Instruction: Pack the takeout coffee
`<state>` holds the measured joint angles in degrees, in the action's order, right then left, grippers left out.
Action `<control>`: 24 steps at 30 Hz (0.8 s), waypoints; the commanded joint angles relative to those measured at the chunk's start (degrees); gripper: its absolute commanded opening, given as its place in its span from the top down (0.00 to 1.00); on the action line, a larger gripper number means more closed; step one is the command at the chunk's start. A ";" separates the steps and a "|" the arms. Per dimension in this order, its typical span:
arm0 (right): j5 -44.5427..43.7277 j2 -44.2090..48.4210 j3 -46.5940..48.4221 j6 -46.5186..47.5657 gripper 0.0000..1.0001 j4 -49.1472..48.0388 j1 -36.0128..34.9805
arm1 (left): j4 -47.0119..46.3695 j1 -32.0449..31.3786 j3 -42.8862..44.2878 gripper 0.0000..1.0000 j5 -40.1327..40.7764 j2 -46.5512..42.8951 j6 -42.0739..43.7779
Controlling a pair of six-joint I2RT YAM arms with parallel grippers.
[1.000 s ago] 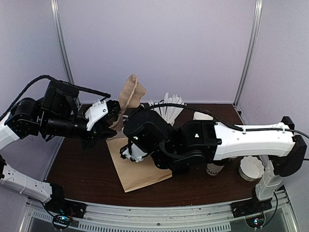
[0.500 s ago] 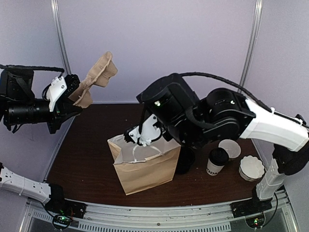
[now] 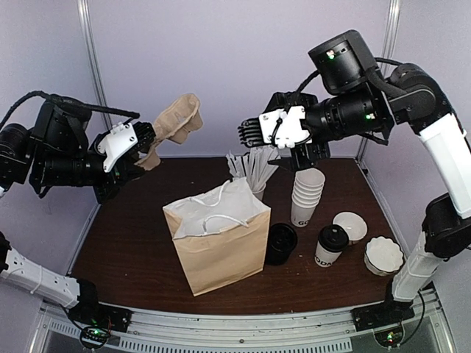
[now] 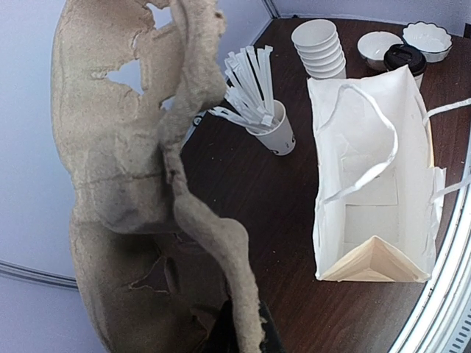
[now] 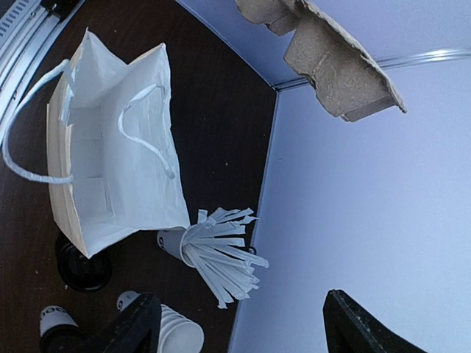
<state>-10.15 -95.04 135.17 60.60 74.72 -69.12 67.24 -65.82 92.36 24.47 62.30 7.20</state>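
The takeout coffee (image 3: 333, 246), a white cup with a black dome lid, stands on the table right of the brown paper bag (image 3: 221, 239). The bag stands upright with its mouth open (image 4: 372, 176) (image 5: 110, 147). The coffee also shows beyond the bag (image 4: 406, 57) and at the bottom left (image 5: 53, 318). My left gripper (image 3: 145, 149) (image 4: 246, 334) is shut on a brown pulp cup carrier (image 3: 175, 121) (image 4: 125, 147), held high at the left. My right gripper (image 3: 254, 132) (image 5: 239, 323) hangs open and empty, high above the back of the table.
A stack of lidless white cups (image 3: 307, 195) and a cup of white sticks (image 3: 250, 168) stand behind the bag. Black lids (image 3: 281, 243), a low white cup (image 3: 350, 225) and a scalloped white stack (image 3: 384, 255) sit around the coffee. Metal frame posts (image 3: 94, 70) flank the back wall.
My right arm has lifted off the bag and swung up to the back right, its jaws narrowing slightly. The bag now stands open. My left gripper carried the carrier up, then a little rightward.
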 commanded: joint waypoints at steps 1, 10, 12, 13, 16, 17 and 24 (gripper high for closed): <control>18.95 -6.89 4.63 -8.79 0.24 4.38 7.38 | -2.06 -0.01 3.33 1.00 1.42 1.10 1.08; 28.90 -13.61 0.90 -7.10 0.19 2.12 10.92 | -1.84 -0.01 4.01 1.00 5.02 -1.62 -0.18; 30.76 -16.01 2.32 -7.86 0.19 2.18 11.09 | -2.46 0.00 3.02 1.00 5.00 -2.97 -0.54; 31.79 -17.27 3.25 -8.74 0.19 2.16 11.30 | -2.46 -0.01 2.72 1.00 5.02 -3.40 -0.58; 34.43 -20.49 5.40 -11.96 0.19 0.21 12.04 | -1.93 0.01 1.84 1.00 5.60 -4.64 -1.00; 35.27 -21.90 6.21 -13.39 0.19 -0.29 12.41 | -1.94 -0.01 1.33 1.00 5.79 -4.91 -1.06; 42.73 -29.89 14.20 -20.38 0.23 -1.71 17.02 | -2.11 0.00 -1.77 1.00 5.60 -6.81 -2.00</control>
<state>27.09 -123.61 146.67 45.32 74.81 -54.61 67.40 -65.82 92.27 29.43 56.18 6.55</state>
